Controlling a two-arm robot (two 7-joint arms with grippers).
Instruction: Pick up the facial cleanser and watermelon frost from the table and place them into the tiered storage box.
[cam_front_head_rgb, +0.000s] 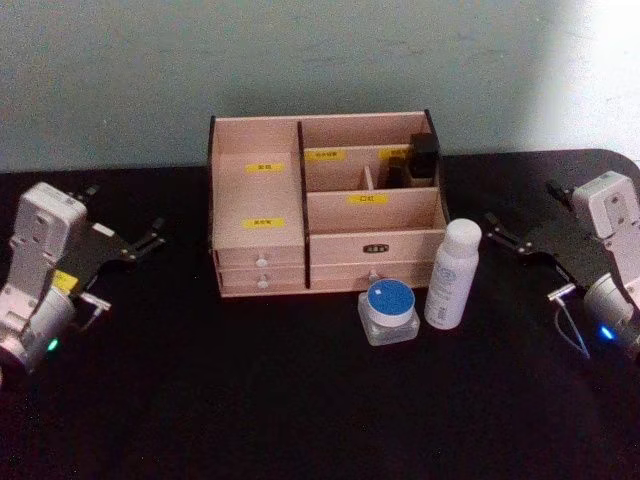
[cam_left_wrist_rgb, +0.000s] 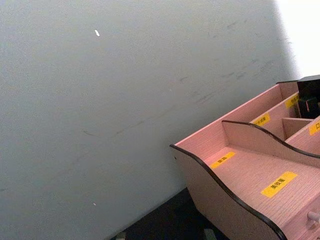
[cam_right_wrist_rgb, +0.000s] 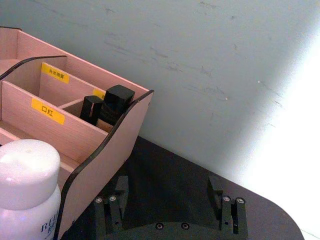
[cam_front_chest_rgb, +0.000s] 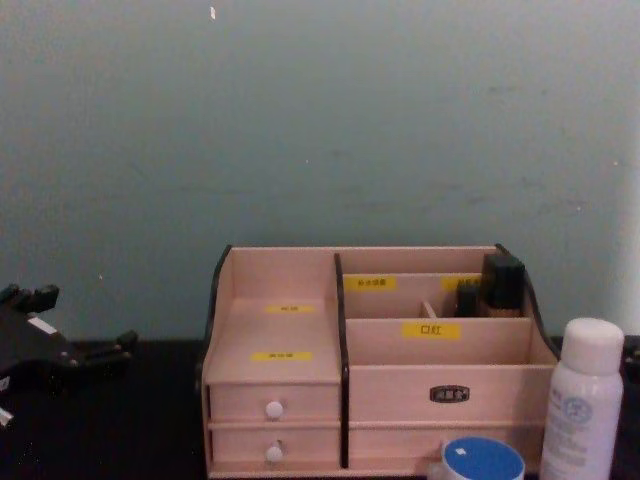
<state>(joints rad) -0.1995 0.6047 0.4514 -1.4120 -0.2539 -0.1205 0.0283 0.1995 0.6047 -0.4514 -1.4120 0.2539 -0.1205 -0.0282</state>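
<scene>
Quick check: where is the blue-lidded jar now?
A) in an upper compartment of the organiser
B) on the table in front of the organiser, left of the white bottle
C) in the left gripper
B: the jar stands on the table before the organiser, just left of the white bottle; the left gripper and right gripper sit open at the sides.

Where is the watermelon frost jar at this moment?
In the head view, the watermelon frost stands on the table right of centre, in front of the tiered storage box, with the facial cleanser just to its right.
</scene>
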